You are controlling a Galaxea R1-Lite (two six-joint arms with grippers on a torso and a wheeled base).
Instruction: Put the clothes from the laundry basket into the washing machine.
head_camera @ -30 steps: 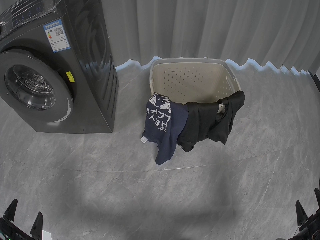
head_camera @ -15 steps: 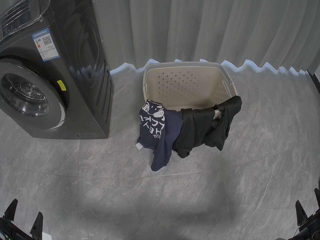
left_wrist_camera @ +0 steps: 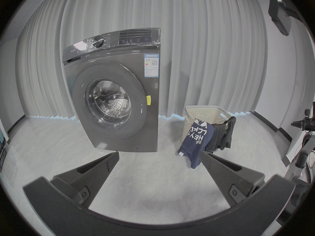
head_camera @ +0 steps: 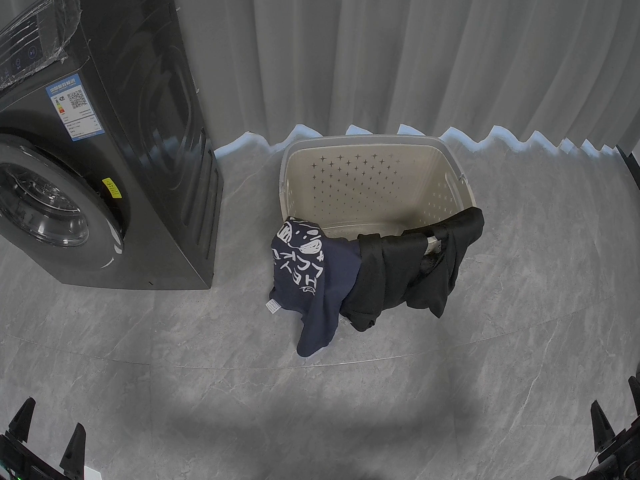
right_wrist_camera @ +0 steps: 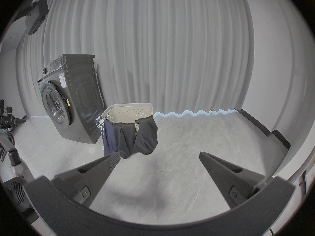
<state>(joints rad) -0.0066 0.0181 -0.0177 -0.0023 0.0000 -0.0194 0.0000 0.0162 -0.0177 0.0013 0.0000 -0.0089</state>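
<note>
Open floor (head_camera: 320,401) runs up to the laundry basket (head_camera: 373,143), and a strip of floor separates it from the washing machine (head_camera: 147,168). The basket's top is open, but a navy shirt (head_camera: 313,275) and a black garment (head_camera: 400,271) drape over its near rim, and a curtain (head_camera: 400,48) hangs just behind. The machine's round door (left_wrist_camera: 110,104) is shut.

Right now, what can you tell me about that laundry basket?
The laundry basket is cream plastic by the look of it, rectangular with rounded corners, and its walls are dotted with small star-shaped holes. It stands upright on the grey floor, just before the curtain and apart from the washing machine on its left. A navy shirt with white print and a black garment hang over its near rim, down the outside. The visible bottom looks bare.
</note>
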